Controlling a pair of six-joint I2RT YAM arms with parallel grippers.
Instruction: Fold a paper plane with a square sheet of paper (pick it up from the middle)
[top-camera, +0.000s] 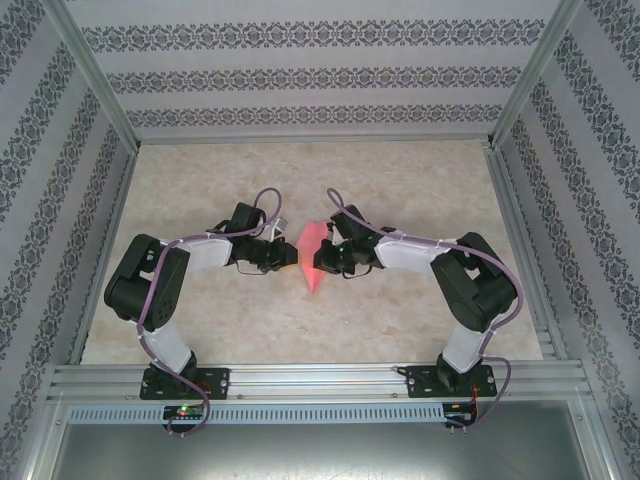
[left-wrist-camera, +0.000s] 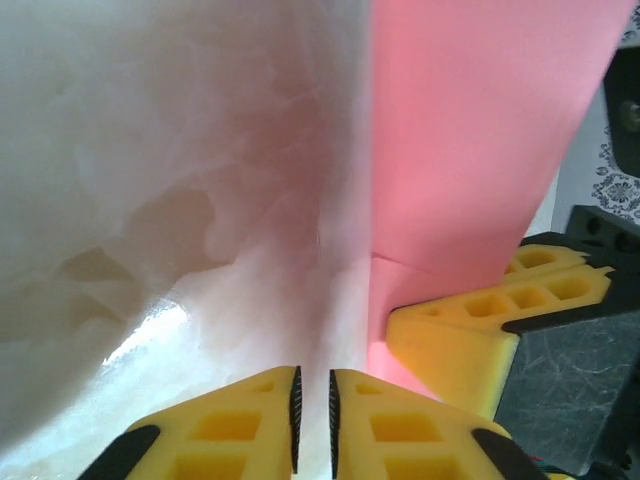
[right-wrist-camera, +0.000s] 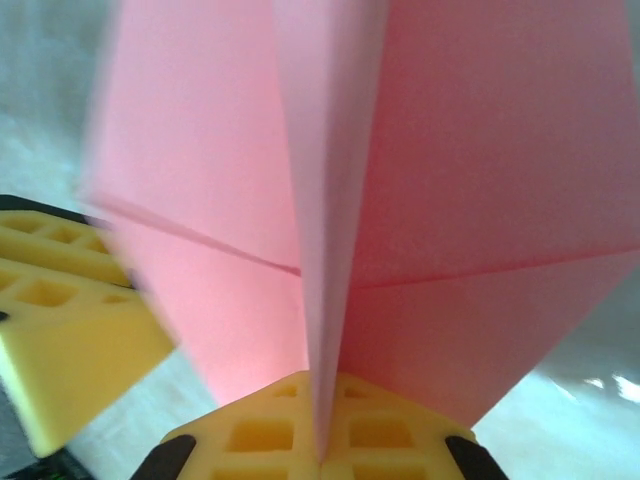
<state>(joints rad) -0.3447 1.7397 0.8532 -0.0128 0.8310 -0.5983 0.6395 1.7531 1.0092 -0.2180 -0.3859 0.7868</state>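
While the right pincer (right-wrist-camera: 320, 445) is clamped on the central ridge of the paper plane (right-wrist-camera: 450, 180), the left pincer (left-wrist-camera: 312, 410) sits just beside the plane, slightly apart and empty. The wing fold looks next, which calls for the left pincer to take a flap.

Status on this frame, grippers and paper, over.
Left gripper barely open, empty. Right gripper shut on paper plane ridge. No obstruction seen.

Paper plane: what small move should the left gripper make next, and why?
Probably open the left gripper wider and edge toward the paper plane: its jaws are barely apart and empty beside the paper, while the right gripper pinches the central ridge.
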